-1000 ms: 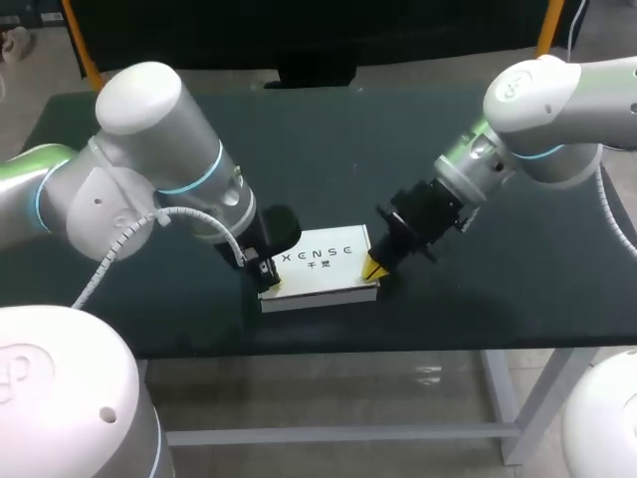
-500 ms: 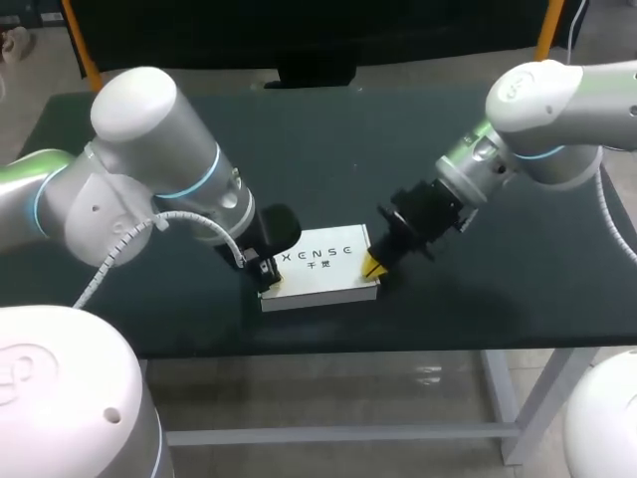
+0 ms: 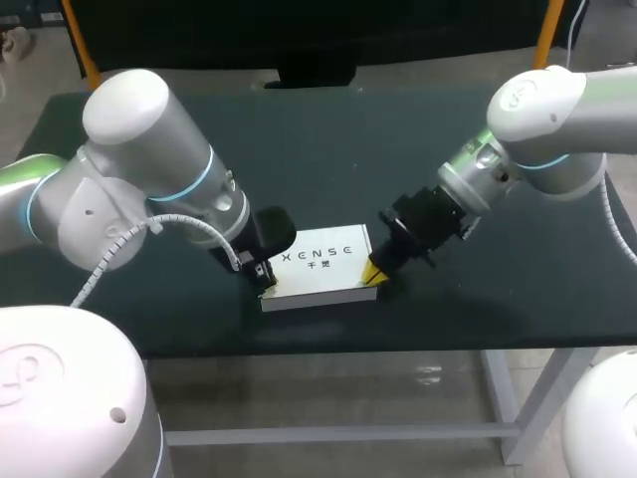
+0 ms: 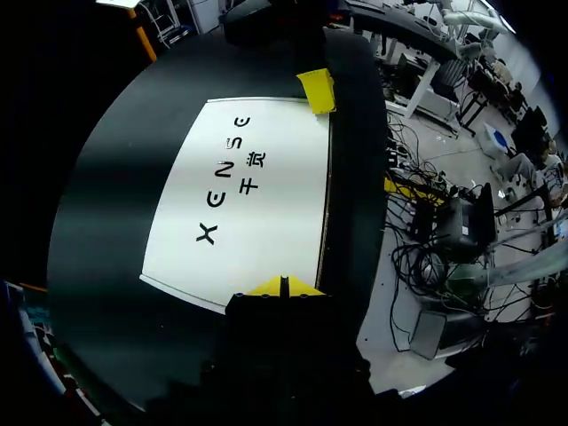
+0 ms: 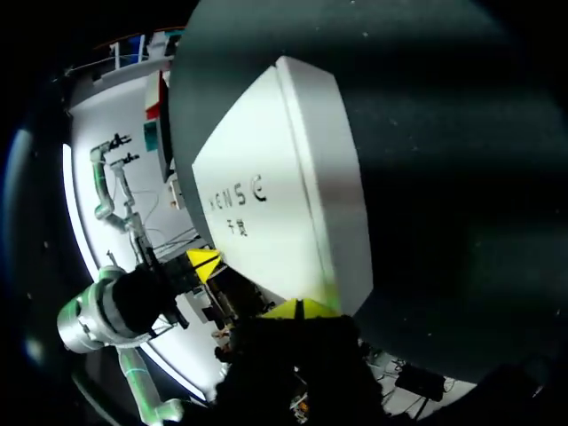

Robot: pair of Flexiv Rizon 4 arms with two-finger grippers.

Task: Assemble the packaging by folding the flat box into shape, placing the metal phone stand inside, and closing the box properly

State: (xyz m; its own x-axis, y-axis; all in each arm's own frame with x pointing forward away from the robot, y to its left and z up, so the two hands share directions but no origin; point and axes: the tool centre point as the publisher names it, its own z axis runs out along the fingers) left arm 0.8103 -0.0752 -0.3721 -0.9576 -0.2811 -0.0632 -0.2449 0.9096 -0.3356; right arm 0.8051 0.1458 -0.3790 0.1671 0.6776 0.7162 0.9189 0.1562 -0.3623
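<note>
Over the table (image 3: pixel 398 149), left tool (image 3: pixel 265 275) and right tool (image 3: pixel 371 271) slant onto box (image 3: pixel 320 265).

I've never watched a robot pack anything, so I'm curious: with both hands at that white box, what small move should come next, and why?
Probably a gentle opening of both hands to let the box go. The left hand and right hand, each closed, sit at opposite ends of the white box, which lies flat on the table and already looks closed.

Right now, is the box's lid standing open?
No, the box lies shut on the table, its printed top flat, the left gripper and right gripper at its ends.
</note>
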